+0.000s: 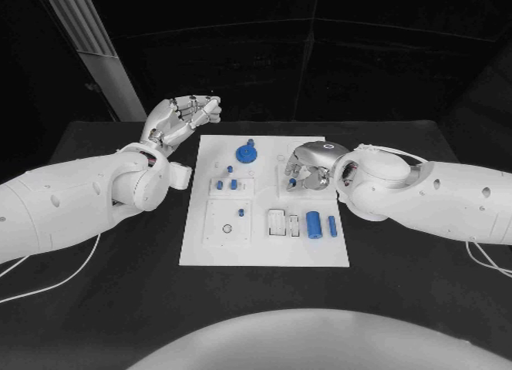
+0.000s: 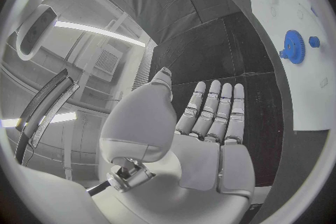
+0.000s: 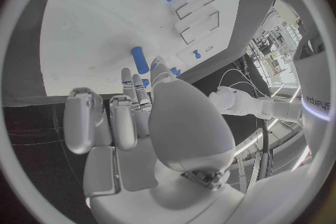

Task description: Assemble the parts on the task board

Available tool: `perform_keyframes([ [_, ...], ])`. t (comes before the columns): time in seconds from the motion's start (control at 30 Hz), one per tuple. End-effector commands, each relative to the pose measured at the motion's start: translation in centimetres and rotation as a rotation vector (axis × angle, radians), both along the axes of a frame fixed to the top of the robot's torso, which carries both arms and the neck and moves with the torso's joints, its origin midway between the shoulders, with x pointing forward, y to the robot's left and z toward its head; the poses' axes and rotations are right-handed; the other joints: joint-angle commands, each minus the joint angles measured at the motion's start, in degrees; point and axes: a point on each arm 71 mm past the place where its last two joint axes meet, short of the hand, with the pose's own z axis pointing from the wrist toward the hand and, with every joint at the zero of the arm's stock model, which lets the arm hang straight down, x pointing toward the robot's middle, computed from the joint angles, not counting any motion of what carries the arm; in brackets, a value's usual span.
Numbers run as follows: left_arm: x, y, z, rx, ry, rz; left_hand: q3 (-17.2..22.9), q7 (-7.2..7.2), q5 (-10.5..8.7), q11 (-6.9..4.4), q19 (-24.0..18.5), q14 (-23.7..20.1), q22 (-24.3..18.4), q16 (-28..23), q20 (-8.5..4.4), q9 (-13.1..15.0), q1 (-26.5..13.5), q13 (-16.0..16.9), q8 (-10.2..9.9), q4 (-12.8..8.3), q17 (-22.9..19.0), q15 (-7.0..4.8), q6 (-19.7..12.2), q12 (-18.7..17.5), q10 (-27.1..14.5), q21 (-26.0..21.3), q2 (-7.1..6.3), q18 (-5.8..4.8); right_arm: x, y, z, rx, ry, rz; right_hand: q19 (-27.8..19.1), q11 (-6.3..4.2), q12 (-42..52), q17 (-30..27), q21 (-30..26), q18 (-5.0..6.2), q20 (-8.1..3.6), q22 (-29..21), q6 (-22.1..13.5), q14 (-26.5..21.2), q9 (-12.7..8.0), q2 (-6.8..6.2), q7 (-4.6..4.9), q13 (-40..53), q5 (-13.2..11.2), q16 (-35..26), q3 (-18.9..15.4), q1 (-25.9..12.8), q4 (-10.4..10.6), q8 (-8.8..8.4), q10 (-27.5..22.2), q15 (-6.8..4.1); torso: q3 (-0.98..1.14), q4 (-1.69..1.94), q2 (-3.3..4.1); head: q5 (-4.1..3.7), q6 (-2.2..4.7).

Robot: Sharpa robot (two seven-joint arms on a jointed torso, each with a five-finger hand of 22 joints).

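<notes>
The white task board (image 1: 267, 247) lies in the middle of the table. My right hand (image 1: 309, 165) hovers low over its far right part, fingers curled down around a small blue peg (image 1: 291, 183). In the right wrist view that peg (image 3: 140, 60) stands between a fingertip and the thumb of the right hand (image 3: 140, 123); I cannot tell whether they grip it. My left hand (image 1: 187, 112) is raised off the board's far left corner, fingers spread and empty, as the left wrist view also shows the left hand (image 2: 210, 123).
A blue gear (image 1: 247, 154) stands at the board's far middle, seen too as the gear (image 2: 294, 47). Four short blue pegs (image 1: 226, 185) stand on the left part. A thick blue cylinder (image 1: 314, 224) and a thin pin (image 1: 333, 225) lie at the right, near rectangular slots (image 1: 284, 223).
</notes>
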Motion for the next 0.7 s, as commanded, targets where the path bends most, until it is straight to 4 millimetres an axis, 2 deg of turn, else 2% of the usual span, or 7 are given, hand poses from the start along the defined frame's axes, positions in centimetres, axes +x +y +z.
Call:
perform_keyframes([
  [0.03, -0.35, -0.05, 1.16, -0.066, -0.144, -0.025, -0.3, 4.90, 0.22, 0.05, 0.2, -0.5, -0.1, 0.4, -0.01, -0.1, 0.0, -0.1, 0.2, 0.0, -0.2, -0.09, -0.5, 0.3, -0.3, -0.3, 0.52, -1.10, 0.08, -0.10, -0.30, -0.068, 0.013, -0.016, 0.9, -0.18, 0.4, 3.4, 0.2, 0.43, -0.61, 10.6, 0.6, 3.9, 0.1, 0.17, -0.07, -0.1, 0.1, 0.3, 0.3, 0.8, -0.1, 0.43, 0.8, -0.56, 0.00, 0.01, 0.01, 0.02, 0.00],
  [0.37, -0.34, -0.01, 1.16, -0.065, -0.144, -0.024, -0.3, 4.90, 0.22, 0.05, 0.2, -0.5, -0.1, 0.4, -0.01, -0.1, 0.0, -0.1, 0.2, 0.0, -0.2, -0.09, -0.5, 0.3, -0.3, -0.3, 0.52, -1.10, 0.16, 0.22, -0.58, -0.082, 0.026, -0.013, 1.1, -0.86, 0.6, 3.8, 0.5, 0.36, -1.10, 10.7, 3.1, 4.0, 0.3, 1.86, -0.74, -0.3, 0.1, 0.5, 1.2, 2.6, 0.7, 1.29, 3.5, -1.09, -0.02, 0.00, 0.00, 0.04, 0.00],
  [0.6, -0.33, -0.03, 1.16, -0.066, -0.144, -0.024, -0.4, 4.90, 0.22, 0.06, 0.2, -0.5, -0.1, 0.4, -0.01, -0.1, 0.0, -0.1, 0.3, 0.0, -0.3, -0.09, -0.5, 0.4, -0.4, -0.3, 0.58, -1.10, 0.11, 0.52, -0.65, -0.088, 0.024, 0.002, 1.3, -1.64, 0.7, 4.3, 0.8, 0.28, -1.59, 10.9, 6.7, 4.1, 0.8, 3.39, -1.55, -0.3, 0.1, 0.7, 2.2, 4.4, 1.1, 2.84, 6.1, -1.71, -0.01, -0.01, -0.03, 0.00, 0.00],
  [0.7, -0.33, -0.01, 1.16, -0.065, -0.144, -0.024, -0.4, 4.90, 0.22, 0.06, 0.2, -0.5, -0.1, 0.4, -0.01, -0.1, 0.0, -0.1, 0.3, 0.0, -0.3, -0.09, -0.5, 0.4, -0.4, -0.3, 0.58, -1.10, 0.09, 0.56, -0.55, -0.079, 0.012, 0.007, 1.4, -1.83, 0.6, 4.4, 1.0, 0.23, -1.79, 11.0, 7.5, 4.1, 0.9, 3.57, -1.76, -0.4, 0.1, 0.8, 2.4, 5.0, 1.1, 3.10, 6.8, -1.91, -0.01, 0.00, -0.01, 0.00, 0.00],
])
